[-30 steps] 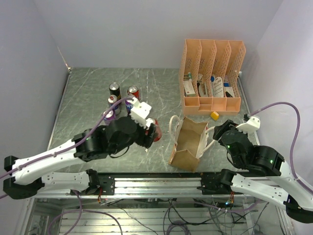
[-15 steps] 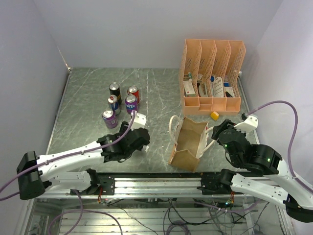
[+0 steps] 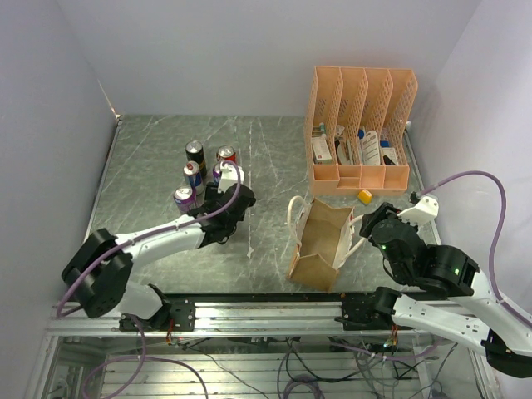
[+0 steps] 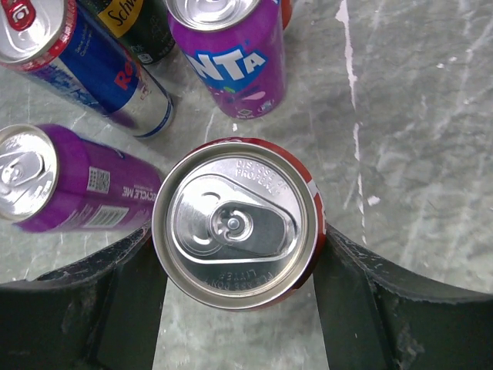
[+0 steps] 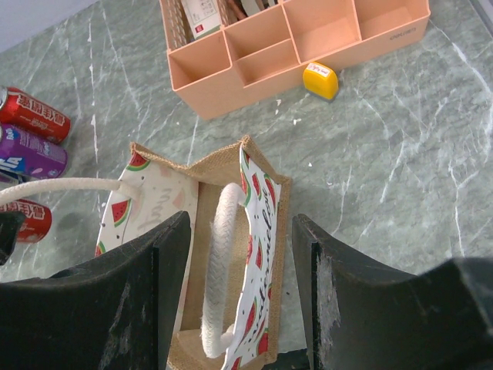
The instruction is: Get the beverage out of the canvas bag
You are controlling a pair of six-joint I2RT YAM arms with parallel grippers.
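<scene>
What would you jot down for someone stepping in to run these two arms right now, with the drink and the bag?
Left gripper: shut on the red can, beside the other cans on the table, well left of the bag.
Right gripper: jaws apart astride the bag's right wall and rope handle; whether they pinch it is unclear.
Done: the red can is out of the bag, and no drink shows inside it.
Left: release the can once it stands on the table (I cannot tell if it touches down), then draw both arms back.
</scene>
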